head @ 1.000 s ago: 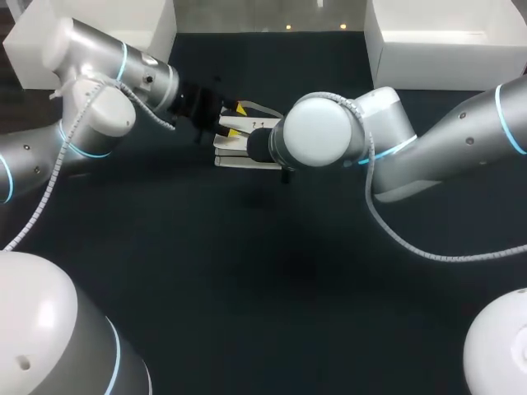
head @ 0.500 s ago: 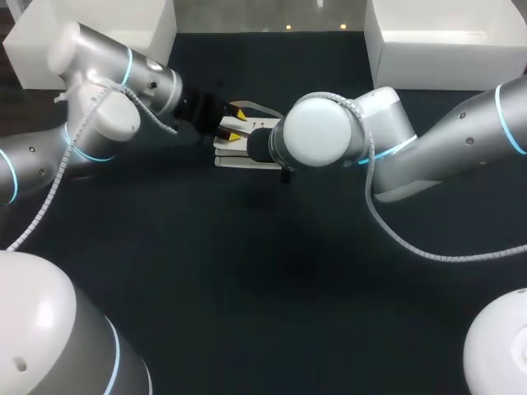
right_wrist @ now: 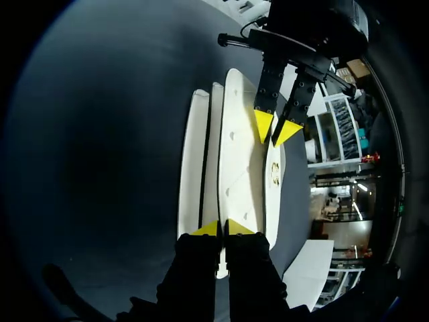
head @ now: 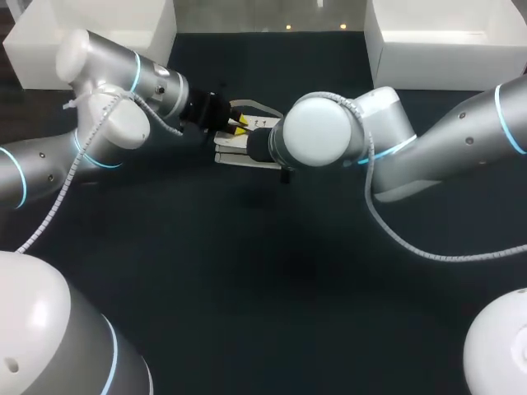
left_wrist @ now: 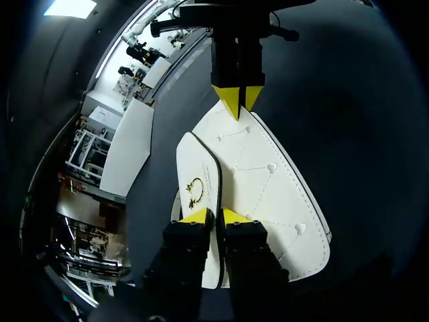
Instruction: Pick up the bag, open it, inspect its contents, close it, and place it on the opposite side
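**Head view:** Two robot arms meet over a white quilted leather bag (head: pixel 239 156) at the far middle of the dark table (head: pixel 263 288). The left gripper (head: pixel 236 125) sits at the bag's left end, while the right arm (head: pixel 317 132) hides its own fingers. Whether the bag rests on the table or hangs just above it cannot be told. A white box (head: pixel 99 29) and a second white box (head: pixel 445 37) stand well apart from the jaws on either side. The wide tabletop on the near side of the jaws looks to offer room for carrying the bag across.

**Left wrist view:** The left jaws stand almost together, closing around the edge of the front flap (left_wrist: pixel 196 168). Its gold ring clasp (left_wrist: pixel 194 192) lies just ahead of the fingertips. The flap stands slightly off the quilted body beside it. Straight ahead, the right gripper (left_wrist: pixel 236 104) pinches the bag's opposite end.

**Right wrist view:** The right jaws are nearly closed on the edge of one panel, with further white layers just beside them. Ahead, the left fingers straddle the flap.

The two-handed hold appears nearly secured and the opening seems under way. Inspection, closing and placing on the opposite side remain.
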You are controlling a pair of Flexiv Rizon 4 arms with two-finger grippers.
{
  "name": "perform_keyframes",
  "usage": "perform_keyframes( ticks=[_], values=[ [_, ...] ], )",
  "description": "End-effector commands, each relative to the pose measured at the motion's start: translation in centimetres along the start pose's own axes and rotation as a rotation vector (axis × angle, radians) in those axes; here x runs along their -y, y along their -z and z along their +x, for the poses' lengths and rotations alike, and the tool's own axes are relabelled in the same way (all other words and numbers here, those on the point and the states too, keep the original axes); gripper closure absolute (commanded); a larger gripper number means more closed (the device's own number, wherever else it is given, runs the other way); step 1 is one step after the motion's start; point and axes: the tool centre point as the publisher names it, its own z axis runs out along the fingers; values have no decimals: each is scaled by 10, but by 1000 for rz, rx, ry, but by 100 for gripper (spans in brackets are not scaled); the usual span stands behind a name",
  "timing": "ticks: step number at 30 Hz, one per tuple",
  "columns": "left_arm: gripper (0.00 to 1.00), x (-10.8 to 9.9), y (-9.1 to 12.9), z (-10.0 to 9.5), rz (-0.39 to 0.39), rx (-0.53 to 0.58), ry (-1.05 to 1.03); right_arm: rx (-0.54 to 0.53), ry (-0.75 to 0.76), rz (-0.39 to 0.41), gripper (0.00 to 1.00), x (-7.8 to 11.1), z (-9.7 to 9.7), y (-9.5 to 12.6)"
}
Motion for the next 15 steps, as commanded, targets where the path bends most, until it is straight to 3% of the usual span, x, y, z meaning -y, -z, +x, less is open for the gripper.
perform_keyframes(
  ticks=[1,15],
  values=[
    [100,-2,0,-5,11,-6,21,3,0,0,100,-1,3,-2],
    [100,-17,20,-40,126,-147,297,3,0,0,100,-1,3,-2]
  ],
)
